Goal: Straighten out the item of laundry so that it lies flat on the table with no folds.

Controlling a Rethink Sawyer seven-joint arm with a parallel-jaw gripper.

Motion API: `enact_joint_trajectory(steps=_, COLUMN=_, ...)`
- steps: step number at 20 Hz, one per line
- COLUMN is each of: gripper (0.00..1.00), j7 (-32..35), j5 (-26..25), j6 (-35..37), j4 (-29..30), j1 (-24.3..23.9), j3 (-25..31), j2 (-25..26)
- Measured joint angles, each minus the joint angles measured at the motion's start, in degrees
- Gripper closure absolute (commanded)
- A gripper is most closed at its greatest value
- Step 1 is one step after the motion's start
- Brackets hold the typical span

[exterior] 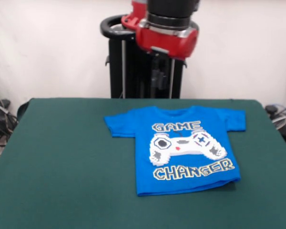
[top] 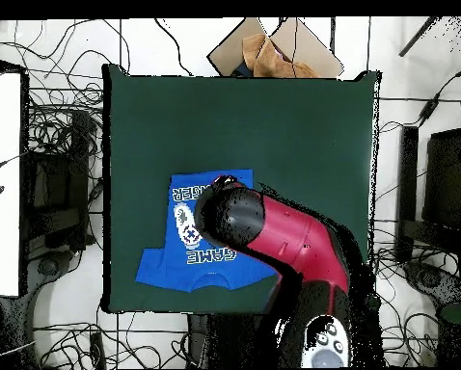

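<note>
Cardboard box [top: 273, 50] and tangled cables [top: 61, 145] on the floor

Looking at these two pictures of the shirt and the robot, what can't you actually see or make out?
- End effector: overhead, the arm's bulk covers it.
- Blue T-shirt: overhead, the arm hides one side.
- Shirt's underside: hidden against the table, so folds beneath cannot be told.
</note>
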Motion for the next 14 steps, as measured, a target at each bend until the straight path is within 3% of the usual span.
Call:
enact_joint_trajectory(steps=8, gripper=1.00, j7=0.0, j5=0.0, j6=-5.4, j4=0.4, j1=-1.6, j3=0.1, j2=1.7)
enact_joint_trajectory(steps=14, gripper=1.00, j7=0.0, j5=0.0, j6=-5.4, j4=0.5, j1=-1.5, j3=0.3, j2=2.4)
